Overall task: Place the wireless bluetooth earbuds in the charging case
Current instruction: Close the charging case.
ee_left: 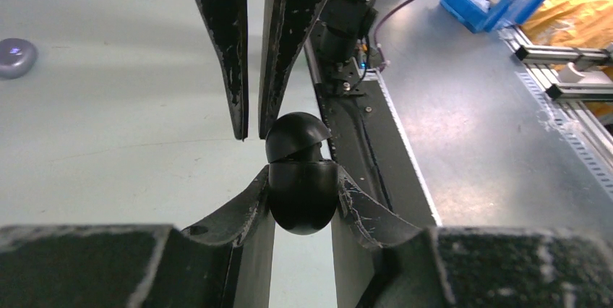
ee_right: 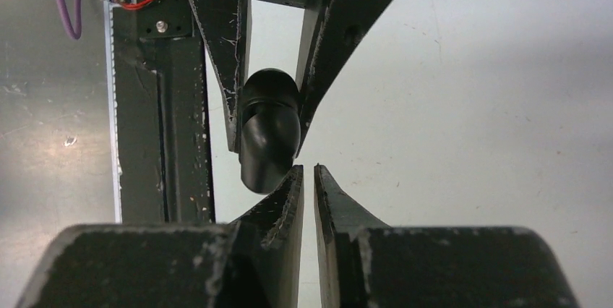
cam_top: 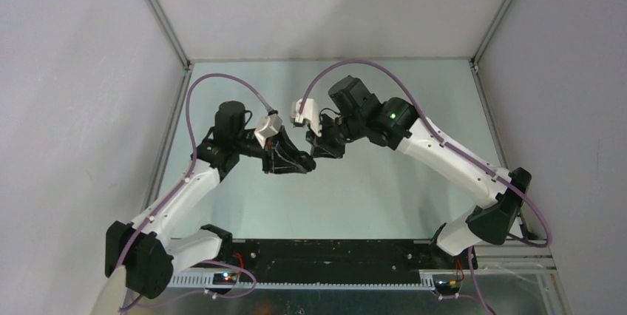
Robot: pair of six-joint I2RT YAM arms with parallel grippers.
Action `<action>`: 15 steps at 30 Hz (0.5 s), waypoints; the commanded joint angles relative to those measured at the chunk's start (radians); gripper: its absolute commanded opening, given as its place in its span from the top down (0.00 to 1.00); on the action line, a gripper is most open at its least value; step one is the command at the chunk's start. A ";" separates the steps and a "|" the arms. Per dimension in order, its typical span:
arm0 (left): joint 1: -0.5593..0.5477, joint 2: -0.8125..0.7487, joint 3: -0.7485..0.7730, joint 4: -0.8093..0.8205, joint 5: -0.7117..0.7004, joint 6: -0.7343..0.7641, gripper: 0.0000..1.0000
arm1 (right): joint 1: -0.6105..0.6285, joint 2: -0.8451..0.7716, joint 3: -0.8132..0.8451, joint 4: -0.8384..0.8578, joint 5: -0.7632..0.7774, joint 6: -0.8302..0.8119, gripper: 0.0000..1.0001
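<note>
Left gripper (ee_left: 301,178) clenched on the black charging case (ee_left: 302,207), one finger on each flank, holding it up off the table (ee_left: 108,127) about mid-workspace. Lid (ee_left: 295,133) sits cocked, ajar on one side and not fully open.

Right gripper (ee_right: 309,172) meets it tip to tip. Its fingers are drawn nearly together with only a thin slit between, and nothing shows in that slit. One fingertip (ee_left: 269,123) appears to rest against the lid's edge, though contact is hard to confirm at this angle.

No earbuds plainly in view. A lilac lump (ee_left: 14,56) lies on the table well off to the side in the left wrist view. It may be a bud or a second case, but it is too blurred to say.

Step in hand, as I judge it: getting the lid fully back.
- Hold the left grasp firm and level, so the case does not roll between the fingers.
- Work the right tip under the lid's raised lip and push along the hinge arc, not straight down.
- Use light force. A round glossy shell is likely to squirt out of a side pinch.
</note>
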 commanded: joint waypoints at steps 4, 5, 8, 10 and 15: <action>-0.006 -0.005 0.041 0.011 -0.016 0.025 0.94 | 0.060 0.012 0.074 -0.098 -0.130 -0.051 0.85; -0.005 -0.004 0.041 0.012 -0.020 0.025 0.92 | 0.060 0.011 0.078 -0.102 -0.130 -0.051 0.85; -0.005 -0.004 0.040 0.017 -0.033 0.021 0.88 | 0.051 0.002 0.083 -0.107 -0.137 -0.048 0.84; -0.005 -0.004 0.040 0.025 -0.053 0.010 0.87 | 0.043 -0.002 0.082 -0.103 -0.150 -0.038 0.84; -0.006 -0.002 0.031 0.083 -0.103 -0.049 0.90 | 0.018 -0.005 0.079 -0.077 -0.146 -0.007 0.80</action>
